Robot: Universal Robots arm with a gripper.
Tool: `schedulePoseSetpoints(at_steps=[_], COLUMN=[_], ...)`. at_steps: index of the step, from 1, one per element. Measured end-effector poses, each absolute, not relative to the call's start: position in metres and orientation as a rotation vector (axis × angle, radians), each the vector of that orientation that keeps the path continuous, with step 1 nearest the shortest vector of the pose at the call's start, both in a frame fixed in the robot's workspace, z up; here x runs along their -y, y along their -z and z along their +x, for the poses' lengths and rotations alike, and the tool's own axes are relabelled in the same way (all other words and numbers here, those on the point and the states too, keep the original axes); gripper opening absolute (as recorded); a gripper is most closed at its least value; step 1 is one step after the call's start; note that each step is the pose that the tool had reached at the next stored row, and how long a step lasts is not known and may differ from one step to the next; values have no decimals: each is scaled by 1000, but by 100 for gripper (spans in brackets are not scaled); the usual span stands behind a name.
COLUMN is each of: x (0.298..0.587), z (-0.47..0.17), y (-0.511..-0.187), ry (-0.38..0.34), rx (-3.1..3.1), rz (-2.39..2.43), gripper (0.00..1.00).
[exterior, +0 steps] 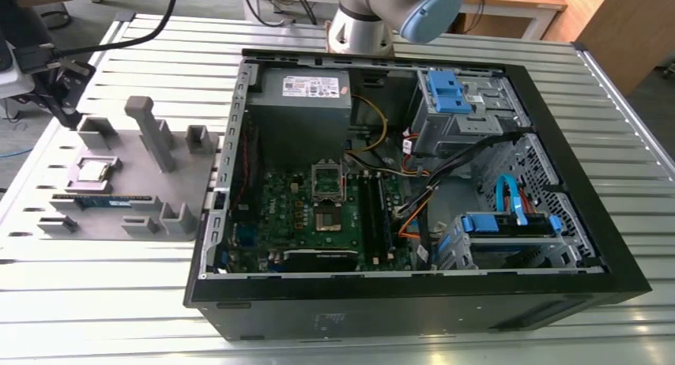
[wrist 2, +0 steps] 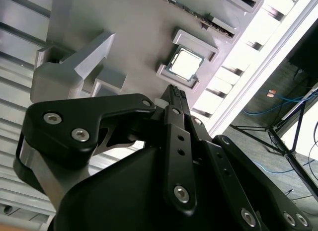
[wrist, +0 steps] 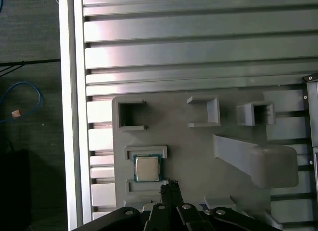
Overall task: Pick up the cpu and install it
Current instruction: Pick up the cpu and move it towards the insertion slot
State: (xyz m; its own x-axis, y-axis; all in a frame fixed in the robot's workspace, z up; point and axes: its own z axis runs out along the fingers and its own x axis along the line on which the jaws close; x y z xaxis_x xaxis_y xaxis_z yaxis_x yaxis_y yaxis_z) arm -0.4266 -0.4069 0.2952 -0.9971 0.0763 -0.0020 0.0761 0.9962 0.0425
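Both wrist views show the claw (wrist: pixel 171 185), seemingly pressed together, near the cpu (wrist: pixel 147 168).

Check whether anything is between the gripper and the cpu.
Nothing visible. In the first wrist view the cpu lies uncovered in its pocket on the fixture plate, and the gripper hangs near it with only air between.

Cut off and covered

The black metal claw (wrist 2: pixel 175 93) hid the stretch of grey moulded fixture plate (wrist 2: pixel 134 37) beneath its body. Beyond its tips the long blue-green memory stick (wrist 2: pixel 191 10) ran off the picture's edge. The silver-grey arm (exterior: pixel 369 21) was cut short.
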Motion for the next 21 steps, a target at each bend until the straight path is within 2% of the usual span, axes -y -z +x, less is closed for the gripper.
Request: schedulePoseSetpoints(at_steps=[21], x=[407], z=[-431], y=[-282], ry=[-67], rx=[-3133], rz=[119], gripper=[11])
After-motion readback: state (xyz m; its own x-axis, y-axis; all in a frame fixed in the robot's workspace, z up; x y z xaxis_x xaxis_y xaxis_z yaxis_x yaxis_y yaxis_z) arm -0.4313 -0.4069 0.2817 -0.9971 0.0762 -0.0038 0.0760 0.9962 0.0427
